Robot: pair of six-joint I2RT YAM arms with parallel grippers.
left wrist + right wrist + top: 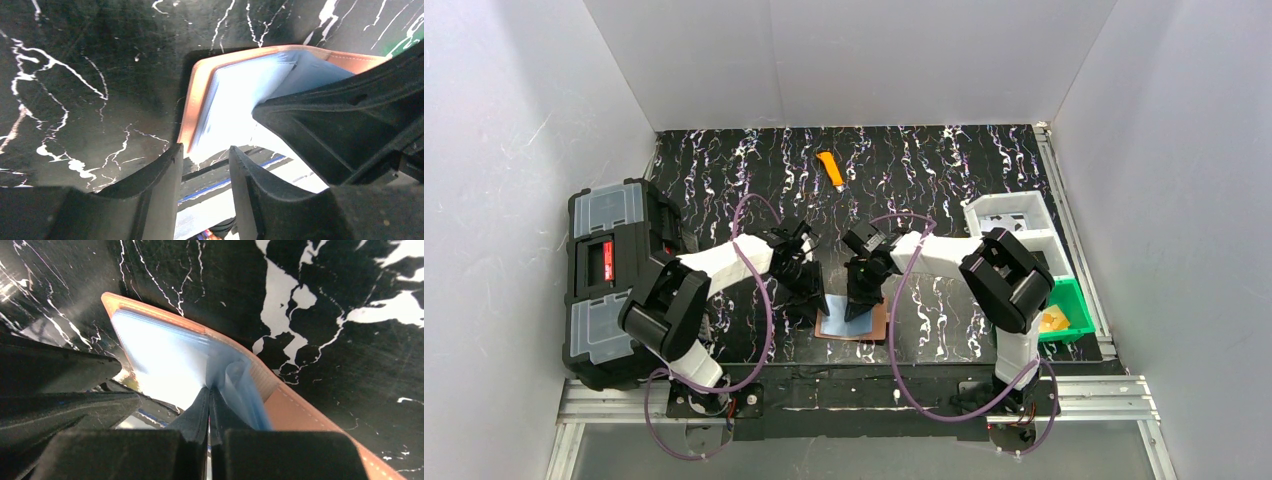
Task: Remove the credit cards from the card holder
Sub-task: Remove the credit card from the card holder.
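A black toolbox (614, 280) is sitting at the desk's (944, 170) left edge, an orange utility knife (830, 170) is lying far back, and white trays (1009, 215) and 1 green bin (1072, 308) are standing right.

Flat brown card holder (870, 328), stitched along its rim, lying just inside the near edge of the table (944, 180), about midway along it. Pale blue, glossy plastic card (836, 306) sleeves fixed inside it, across the holder's left and middle part.
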